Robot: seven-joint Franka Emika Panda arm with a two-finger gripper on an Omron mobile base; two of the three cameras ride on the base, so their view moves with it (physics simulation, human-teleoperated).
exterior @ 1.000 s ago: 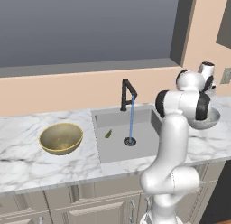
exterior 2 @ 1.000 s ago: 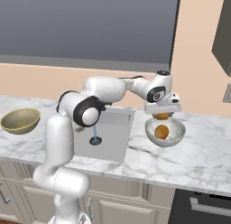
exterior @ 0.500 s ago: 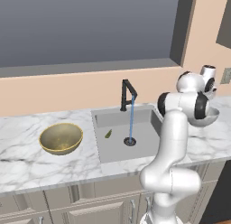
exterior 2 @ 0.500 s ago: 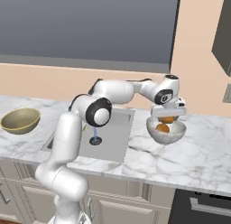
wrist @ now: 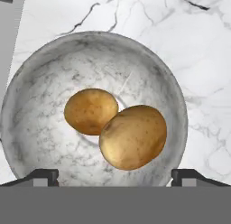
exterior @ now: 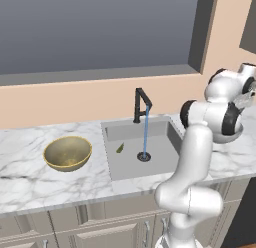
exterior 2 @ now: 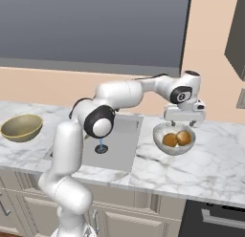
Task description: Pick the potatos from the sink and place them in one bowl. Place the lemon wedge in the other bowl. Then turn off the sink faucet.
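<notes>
1. Both potatos [wrist: 117, 123] are seen lying touching in the silvery grey bowl [exterior 2: 174, 139], which stands on the marble bench [exterior 2: 210, 155] just right of the sink [exterior: 142, 147].
2. The gripper [exterior 2: 184, 122] is held directly above this bowl, its fingers [wrist: 43, 175] spread wide and gripping nothing.
3. The lemon wedge [exterior: 120, 148] is left on the sink floor, left of the drain.
4. Water is shown running from the black faucet [exterior: 140, 103] onto the drain.
5. The gold bowl [exterior: 67, 153] is set on open marble, well left of the sink edge.
</notes>
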